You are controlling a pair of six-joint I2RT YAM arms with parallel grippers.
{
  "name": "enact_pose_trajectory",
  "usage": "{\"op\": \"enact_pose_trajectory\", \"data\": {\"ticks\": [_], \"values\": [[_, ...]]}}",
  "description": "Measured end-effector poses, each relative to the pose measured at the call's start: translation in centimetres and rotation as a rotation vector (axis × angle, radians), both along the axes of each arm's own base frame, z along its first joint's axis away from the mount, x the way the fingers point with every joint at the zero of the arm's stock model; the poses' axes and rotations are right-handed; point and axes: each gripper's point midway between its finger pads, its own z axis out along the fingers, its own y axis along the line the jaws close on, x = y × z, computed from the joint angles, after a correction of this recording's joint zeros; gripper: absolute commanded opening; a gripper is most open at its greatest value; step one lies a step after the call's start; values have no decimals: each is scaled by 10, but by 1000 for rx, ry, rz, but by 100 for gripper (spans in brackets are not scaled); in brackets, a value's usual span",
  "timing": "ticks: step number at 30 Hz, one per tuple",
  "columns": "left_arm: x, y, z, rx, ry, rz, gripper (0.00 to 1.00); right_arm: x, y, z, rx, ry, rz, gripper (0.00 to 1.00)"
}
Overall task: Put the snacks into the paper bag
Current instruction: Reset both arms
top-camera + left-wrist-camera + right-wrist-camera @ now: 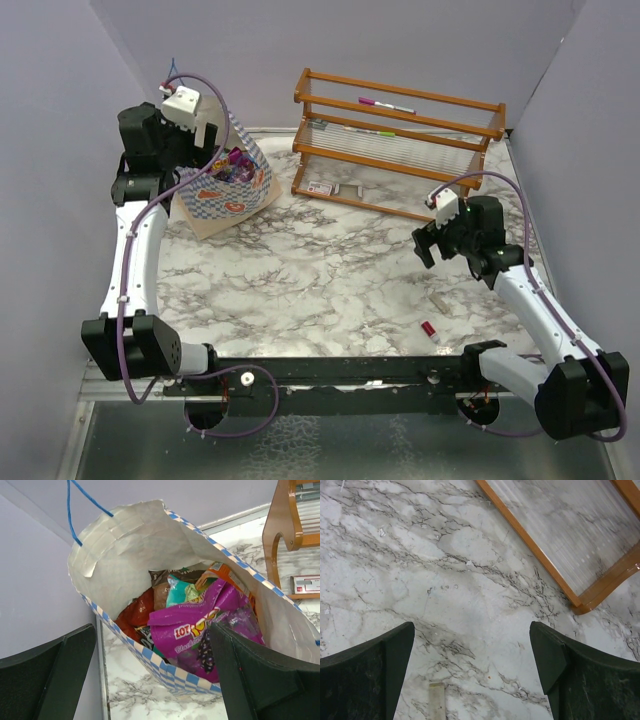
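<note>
The paper bag [228,195], blue-and-white checked with a cream inside [125,550], stands tilted at the back left with its mouth wide. Several snacks [238,165] lie inside it: a purple packet [200,620] on top, with a teal one [182,592], a brown one [162,580], a red one [134,612] and an orange one [225,575] behind or beside it. My left gripper [152,630] hangs open just above the bag's mouth, holding nothing. My right gripper [472,627] is open and empty over bare marble at mid right [425,245].
A wooden rack [400,130] stands at the back, its foot [600,592] near the right gripper. A small beige stick [436,700] and a tiny red cylinder [428,328] lie on the table at the right. The left wall is close behind the bag.
</note>
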Motion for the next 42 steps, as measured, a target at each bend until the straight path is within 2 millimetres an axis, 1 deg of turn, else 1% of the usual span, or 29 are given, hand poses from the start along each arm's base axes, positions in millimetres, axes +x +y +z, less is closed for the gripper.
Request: {"op": "enact_pose_trajectory", "data": {"ticks": [6,14,16,20,24,28,33,36,39,42], "values": [[-18,2,-5,-29,-29,43,99,3,-7,3,-8,-12,-51,99],[-57,1,-5,-53,-110,69,99,10,-19,12,-25,-54,-137,99],[-67,0,-5,-53,-127,70,99,12,-22,16,-30,-73,-156,99],[-81,-1,-4,-41,-155,67,99,13,-25,25,-27,-102,-171,99],[-93,-2,-12,-39,-161,66,99,19,-23,44,-13,-153,-171,99],[-101,-3,-19,-57,-168,69,99,24,-21,74,24,-243,-173,99],[-106,-6,-19,-87,-192,68,99,19,-21,100,63,-337,-179,99],[-108,-10,-23,-103,-196,55,99,14,-21,104,79,-372,-181,99],[-108,-13,-24,-117,-190,38,99,11,-21,102,86,-378,-184,99],[-107,-16,-24,-128,-184,26,99,10,-22,104,93,-391,-187,99]]}}
